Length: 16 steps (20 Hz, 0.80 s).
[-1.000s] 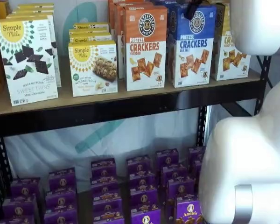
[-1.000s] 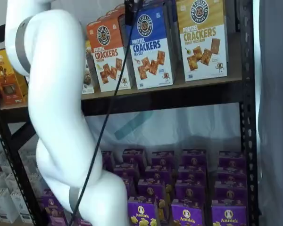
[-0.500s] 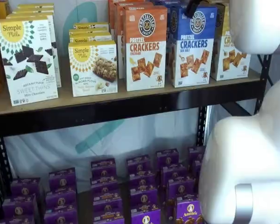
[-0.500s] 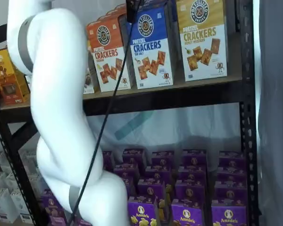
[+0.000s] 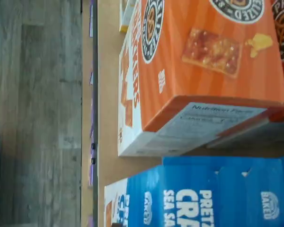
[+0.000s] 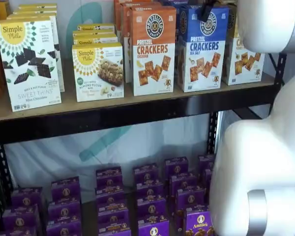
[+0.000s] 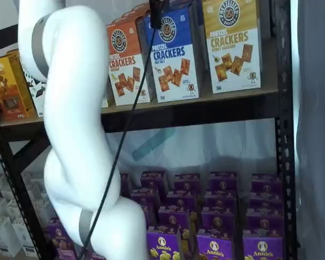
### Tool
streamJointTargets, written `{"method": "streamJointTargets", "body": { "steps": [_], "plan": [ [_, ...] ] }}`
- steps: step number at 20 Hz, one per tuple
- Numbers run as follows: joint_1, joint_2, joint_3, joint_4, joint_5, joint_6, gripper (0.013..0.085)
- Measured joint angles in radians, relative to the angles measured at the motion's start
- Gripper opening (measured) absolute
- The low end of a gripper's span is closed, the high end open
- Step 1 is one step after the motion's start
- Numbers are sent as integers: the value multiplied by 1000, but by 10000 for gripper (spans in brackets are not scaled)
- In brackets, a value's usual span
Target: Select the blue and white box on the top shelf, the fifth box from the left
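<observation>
Wrist view shows blue and white box point(image 5: 203, 196) top; fingers point(image 6: 205, 11) apparently spread wide

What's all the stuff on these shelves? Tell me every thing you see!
Blue and white box: one in front, blue top and white bottom, on the top shelf between the orange and yellow cracker boxes.
Orange cracker box: one in front with more behind, orange and white, beside the blue one.
Yellow cracker box: one in front, yellow and white, at the shelf's end.
Almond flour bars box: one in front with more behind, white and yellow, mid shelf.
Mint chocolate thins box: one in front, white, next along.
Purple boxes: many, on the lower level.
Arm: white, in front of the shelves.
Gripper: black fingers at the blue box's top; gap not visible.
</observation>
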State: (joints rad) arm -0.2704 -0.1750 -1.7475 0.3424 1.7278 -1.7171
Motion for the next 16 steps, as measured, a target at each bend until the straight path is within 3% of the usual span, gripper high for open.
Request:
{"method": "streamJointTargets", "body": {
  "steps": [9, 16],
  "plan": [
    [38, 30, -26, -85, 54, 6, 850],
    [47, 23, -8, -80, 52, 14, 850]
  ]
}}
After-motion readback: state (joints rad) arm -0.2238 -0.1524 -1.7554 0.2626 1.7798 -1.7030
